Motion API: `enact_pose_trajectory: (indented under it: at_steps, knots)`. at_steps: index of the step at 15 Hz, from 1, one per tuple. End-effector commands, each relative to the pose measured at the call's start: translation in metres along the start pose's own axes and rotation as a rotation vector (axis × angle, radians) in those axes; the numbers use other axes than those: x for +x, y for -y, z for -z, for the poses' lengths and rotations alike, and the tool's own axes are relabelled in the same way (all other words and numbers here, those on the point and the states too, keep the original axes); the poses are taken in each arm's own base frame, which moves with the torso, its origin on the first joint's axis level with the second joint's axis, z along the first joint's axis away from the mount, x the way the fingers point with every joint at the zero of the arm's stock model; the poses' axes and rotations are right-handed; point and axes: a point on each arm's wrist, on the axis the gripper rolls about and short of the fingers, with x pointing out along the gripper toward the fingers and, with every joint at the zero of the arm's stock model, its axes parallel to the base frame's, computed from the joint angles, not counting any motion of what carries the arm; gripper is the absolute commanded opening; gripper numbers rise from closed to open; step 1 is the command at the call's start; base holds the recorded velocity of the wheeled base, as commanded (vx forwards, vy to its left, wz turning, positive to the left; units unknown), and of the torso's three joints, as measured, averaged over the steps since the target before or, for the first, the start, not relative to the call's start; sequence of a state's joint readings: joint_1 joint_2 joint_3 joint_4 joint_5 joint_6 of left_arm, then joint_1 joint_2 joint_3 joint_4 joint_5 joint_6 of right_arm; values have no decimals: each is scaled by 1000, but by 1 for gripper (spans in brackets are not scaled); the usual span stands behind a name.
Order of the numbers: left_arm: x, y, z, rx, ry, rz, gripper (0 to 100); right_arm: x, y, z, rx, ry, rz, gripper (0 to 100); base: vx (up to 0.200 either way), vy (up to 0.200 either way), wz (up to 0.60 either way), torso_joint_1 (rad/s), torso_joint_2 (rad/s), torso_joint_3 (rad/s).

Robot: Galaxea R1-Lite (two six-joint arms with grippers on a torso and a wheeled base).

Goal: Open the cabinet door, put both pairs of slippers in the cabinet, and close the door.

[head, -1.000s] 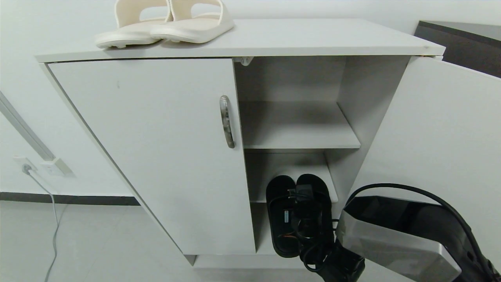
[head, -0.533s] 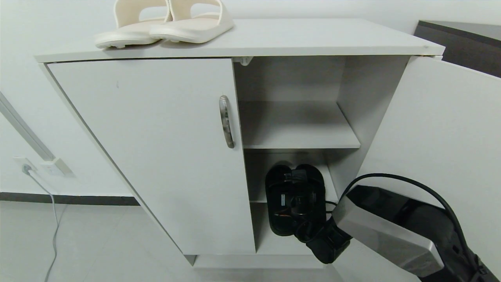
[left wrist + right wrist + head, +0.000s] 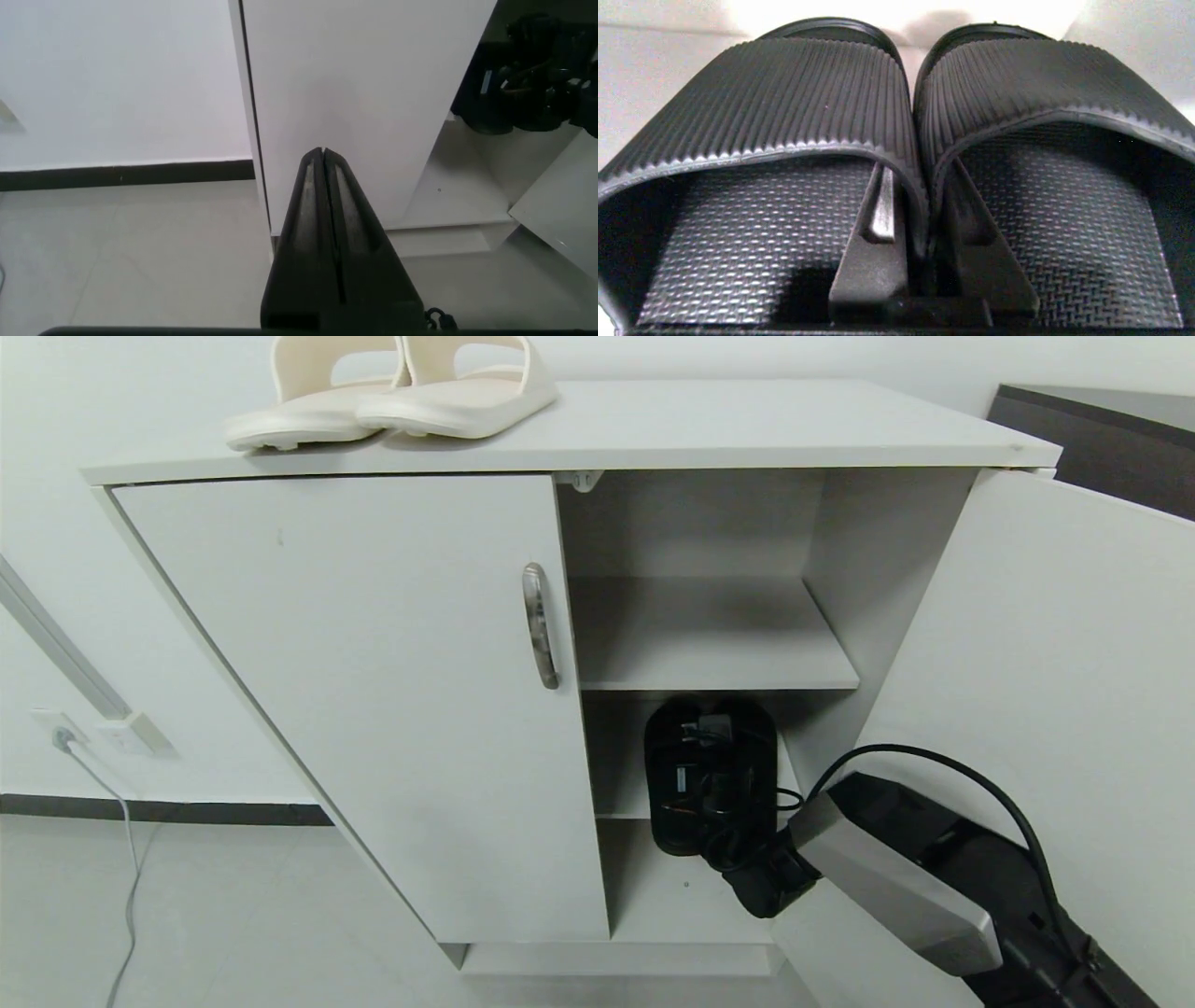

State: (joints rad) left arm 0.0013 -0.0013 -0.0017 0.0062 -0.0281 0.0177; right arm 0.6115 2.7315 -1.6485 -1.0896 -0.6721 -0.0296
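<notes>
While the right pincer [image 3: 915,210] is clamping the black slippers [image 3: 709,775] by their inner sides, they are poking into the cabinet [image 3: 653,429] under its top shelf [image 3: 709,644]. The cream slippers [image 3: 392,392] are lying on top. The left pincer [image 3: 323,159] is hanging squeezed together near the left door [image 3: 355,691].

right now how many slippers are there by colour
black slippers: 2
cream slippers: 2
total: 4
</notes>
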Motion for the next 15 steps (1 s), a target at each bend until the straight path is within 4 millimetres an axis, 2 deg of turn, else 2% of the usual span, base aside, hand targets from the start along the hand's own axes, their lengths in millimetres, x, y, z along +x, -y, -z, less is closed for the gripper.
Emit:
enact_pose_trajectory:
  at_steps: [1,8,15]
  knots:
    - [0,0,0,-1,-1,1,0,11,0,8,-6,2,8,0,0,0,0,0,0,0]
    - [0,0,0,-1,-1,1,0,34,1,-13,40,-31,13,0,0,0,0,0,0,0]
    - [0,0,0,-1,-1,-1,0,45,3,-3,35,-39,7,0,0,0,0,0,0,0]
